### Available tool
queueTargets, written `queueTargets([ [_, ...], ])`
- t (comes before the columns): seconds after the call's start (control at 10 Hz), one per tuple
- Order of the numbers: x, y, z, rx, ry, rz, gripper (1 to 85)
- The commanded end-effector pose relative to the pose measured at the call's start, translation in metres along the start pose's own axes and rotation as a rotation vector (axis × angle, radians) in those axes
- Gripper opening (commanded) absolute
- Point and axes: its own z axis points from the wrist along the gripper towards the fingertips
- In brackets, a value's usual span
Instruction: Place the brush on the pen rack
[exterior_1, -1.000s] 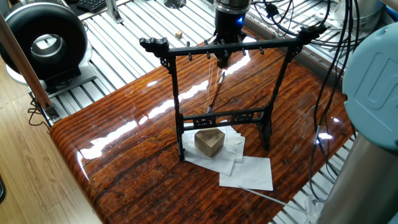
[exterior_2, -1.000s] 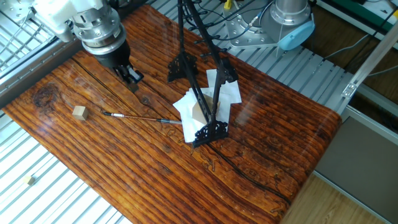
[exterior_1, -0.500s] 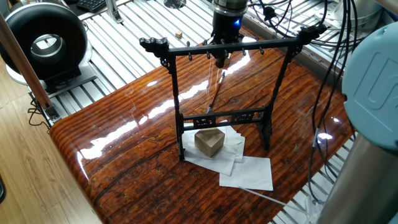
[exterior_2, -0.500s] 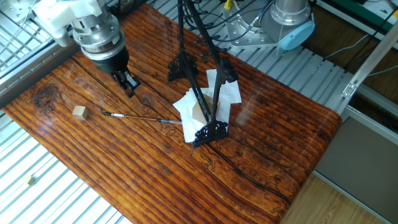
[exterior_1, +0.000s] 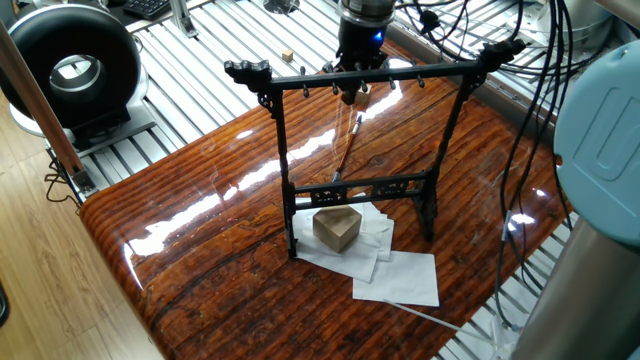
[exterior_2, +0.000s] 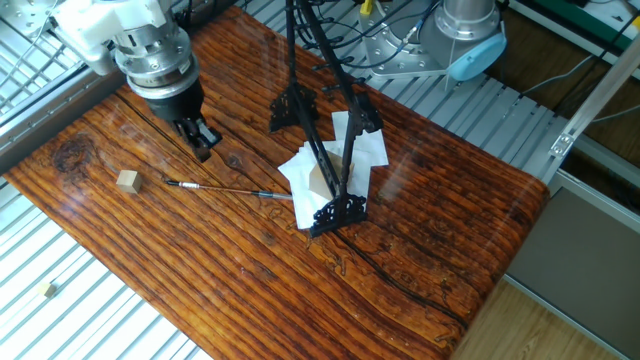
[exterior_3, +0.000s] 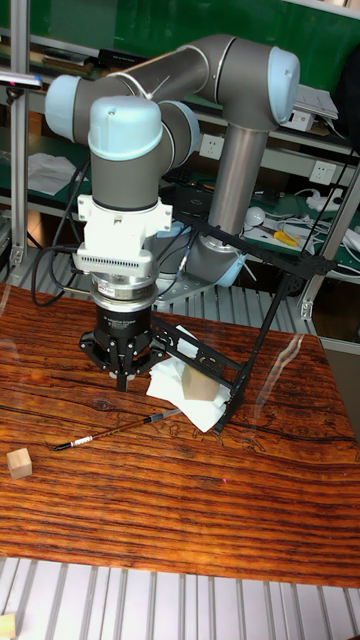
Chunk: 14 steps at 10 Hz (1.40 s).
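Brush (exterior_2: 215, 187) seen lying flat on the tabletop (exterior_2: 420, 230), untouched, between a small wooden cube (exterior_2: 127, 180) and the pen rack (exterior_2: 318, 140); its tip end reaches the white paper (exterior_2: 362, 147) under the rack. Hand (exterior_2: 199, 139) is held above the tabletop, just beyond the shaft, fingers pointed down, nothing gripped; the jaw gap cannot be told. Likely positioned so for a descent onto the shaft. Rack pegs (exterior_1: 365, 84) carry nothing.
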Motion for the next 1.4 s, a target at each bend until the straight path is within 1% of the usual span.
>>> queueTargets([
  [0.0,0.007,-0.003,-0.001,0.009,0.029,0.007,11.7],
  [0.1,0.012,-0.003,-0.001,0.010,0.049,0.024,11.7],
  [0.3,0.014,-0.004,-0.002,0.015,0.055,0.062,11.7],
  [0.5,0.016,-0.003,-0.002,0.013,0.063,0.113,11.7],
  [0.6,0.017,-0.001,-0.002,0.005,0.067,0.142,11.7],
  [0.7,0.016,0.003,-0.003,0.001,0.064,0.166,11.7],
  [0.8,0.012,0.006,-0.001,-0.008,0.050,0.169,12.7],
  [0.9,0.005,0.002,0.005,-0.005,0.040,0.160,14.3],
  [1.0,-0.002,-0.008,0.017,0.006,0.032,0.137,14.3],
  [1.1,-0.012,-0.026,0.039,-0.002,0.006,0.089,13.3],
  [1.2,-0.021,-0.043,0.060,-0.002,-0.034,0.043,13.3],
  [1.3,-0.030,-0.055,0.075,0.003,-0.077,0.004,13.3],
])
